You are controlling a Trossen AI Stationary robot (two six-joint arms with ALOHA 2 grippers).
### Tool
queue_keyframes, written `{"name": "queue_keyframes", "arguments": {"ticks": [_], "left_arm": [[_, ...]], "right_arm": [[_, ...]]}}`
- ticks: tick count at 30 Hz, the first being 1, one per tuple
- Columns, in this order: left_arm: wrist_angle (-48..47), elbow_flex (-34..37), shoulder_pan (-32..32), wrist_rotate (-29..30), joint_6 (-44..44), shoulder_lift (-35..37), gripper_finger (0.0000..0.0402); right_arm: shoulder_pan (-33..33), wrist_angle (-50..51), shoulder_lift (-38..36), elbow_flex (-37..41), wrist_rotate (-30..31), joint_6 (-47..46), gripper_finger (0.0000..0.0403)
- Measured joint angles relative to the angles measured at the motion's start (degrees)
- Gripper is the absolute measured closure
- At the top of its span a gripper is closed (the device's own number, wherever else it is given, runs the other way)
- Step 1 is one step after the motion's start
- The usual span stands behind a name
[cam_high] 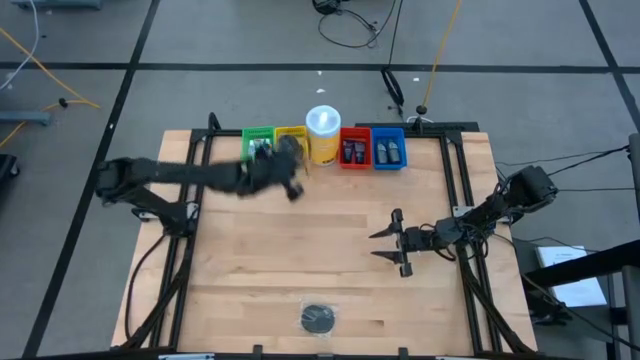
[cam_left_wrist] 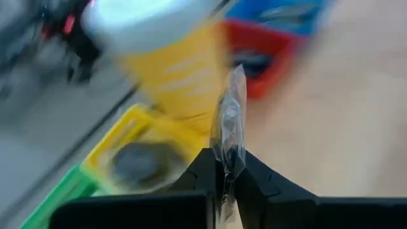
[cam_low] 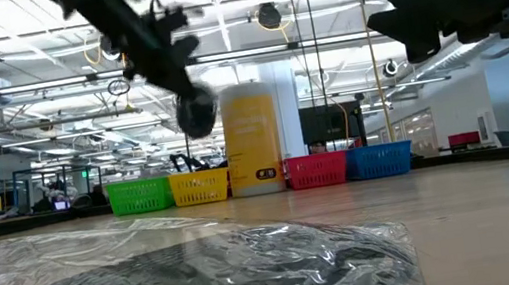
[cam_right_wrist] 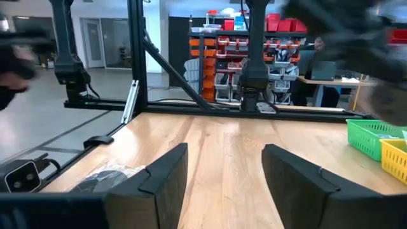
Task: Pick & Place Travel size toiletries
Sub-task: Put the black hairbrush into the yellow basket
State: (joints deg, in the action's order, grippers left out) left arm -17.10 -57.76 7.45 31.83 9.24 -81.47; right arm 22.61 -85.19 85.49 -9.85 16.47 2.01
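Note:
My left gripper [cam_high: 293, 188] is shut on a dark round disc in clear wrap [cam_left_wrist: 230, 130]. It is held in the air just on the near side of the yellow bin [cam_high: 290, 140]. In the low view the disc [cam_low: 197, 114] hangs just left of the white container with the yellow base [cam_low: 252, 138]. Another dark disc [cam_left_wrist: 137, 164] lies in the yellow bin. A further wrapped dark disc [cam_high: 318, 318] lies flat near the table's near edge and fills the low view's foreground [cam_low: 213, 270]. My right gripper [cam_high: 385, 243] is open and empty over the table's right middle. My left gripper pinches the wrapped disc by the edge of its clear wrap [cam_left_wrist: 227, 166] between its two fingers. The disc shows edge-on and sticks out past the fingertips [cam_left_wrist: 206, 164]. The arm slants down from the table's left. The disc hangs below the fingers, clear of table and bins.
Green [cam_high: 258, 145], yellow, red [cam_high: 354, 148] and blue [cam_high: 388, 148] bins stand in a row at the far edge, with the white container [cam_high: 323, 133] between yellow and red. The red and blue bins hold small items. Bare wood lies between the grippers and the near disc.

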Motion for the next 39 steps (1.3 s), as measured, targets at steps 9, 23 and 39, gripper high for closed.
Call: {"name": "queue_keyframes", "arguments": {"ticks": [9, 23, 39], "left_arm": [[3.06, 0.02, 30.97, -25.78, 3.56, -6.84, 0.0392], [10.11, 0.02, 37.95, -42.48, 6.31, -17.78, 0.0351], [3.29, 0.02, 35.34, -32.82, 6.87, -6.13, 0.0223]], "right_arm": [[-0.02, 0.11, 0.00, 0.00, -0.02, 0.03, 0.0213], [-0.17, 0.13, 0.00, -0.01, 0.04, 1.24, 0.0217], [-0.17, 0.15, 0.00, -0.02, 0.00, 0.78, 0.0218]]}}
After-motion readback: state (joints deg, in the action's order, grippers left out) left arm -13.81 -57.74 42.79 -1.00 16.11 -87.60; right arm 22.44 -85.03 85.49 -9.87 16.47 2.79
